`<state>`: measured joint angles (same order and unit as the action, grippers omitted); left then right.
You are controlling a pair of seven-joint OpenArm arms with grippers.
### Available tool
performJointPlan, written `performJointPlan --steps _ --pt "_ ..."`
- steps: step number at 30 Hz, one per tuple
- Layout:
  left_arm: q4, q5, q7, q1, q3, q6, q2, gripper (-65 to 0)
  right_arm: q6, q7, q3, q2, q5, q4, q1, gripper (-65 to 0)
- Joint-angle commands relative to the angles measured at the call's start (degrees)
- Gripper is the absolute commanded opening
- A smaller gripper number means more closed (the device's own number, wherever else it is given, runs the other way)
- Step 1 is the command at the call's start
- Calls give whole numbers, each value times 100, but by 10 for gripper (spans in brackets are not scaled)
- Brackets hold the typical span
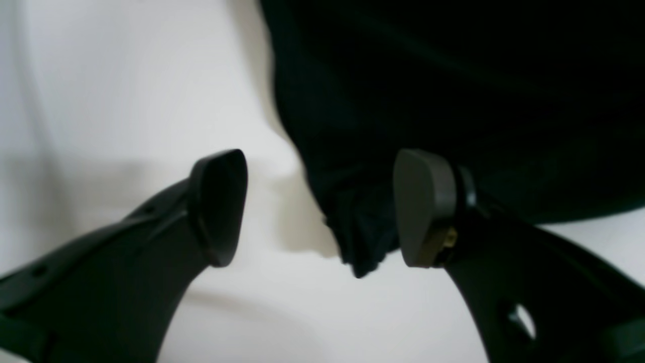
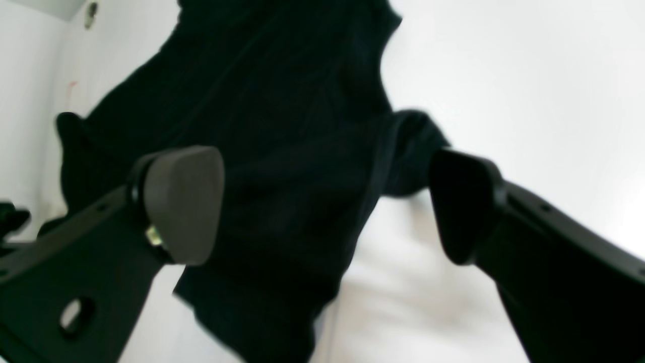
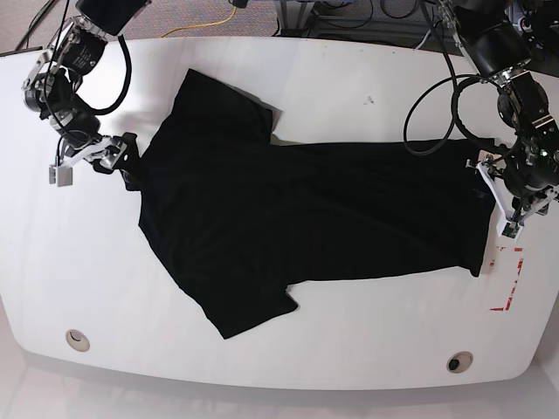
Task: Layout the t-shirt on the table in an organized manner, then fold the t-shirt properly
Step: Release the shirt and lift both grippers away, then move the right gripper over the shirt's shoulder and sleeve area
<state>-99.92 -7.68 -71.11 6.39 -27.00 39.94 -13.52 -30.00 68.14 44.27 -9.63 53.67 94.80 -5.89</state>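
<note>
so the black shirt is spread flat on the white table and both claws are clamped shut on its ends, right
Not quite. The shirt does lie spread on the table, but both claws are open. The left wrist view shows the left claw with its pads apart, and the right wrist view shows the same for the right claw.

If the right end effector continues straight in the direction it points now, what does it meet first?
Most likely the t-shirt: black cloth fills the gap ahead of the open right end effector. Depth is unclear.
</note>
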Motion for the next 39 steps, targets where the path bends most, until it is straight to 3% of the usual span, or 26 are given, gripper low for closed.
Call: performJointPlan --steps 1,19,39 --pt "-307 -27 47 95 -20 6 -77 -221 -20 -84 26 -88 255 115 -136 -32" --pt "-711 -19 47 -160 -609 6 -86 -222 -73 -111 8 -44 352 80 -813 -32" --pt "-703 -19 118 -274 -601 6 -156 -222 -73 -119 -599 431 343 80 -1033 -30"
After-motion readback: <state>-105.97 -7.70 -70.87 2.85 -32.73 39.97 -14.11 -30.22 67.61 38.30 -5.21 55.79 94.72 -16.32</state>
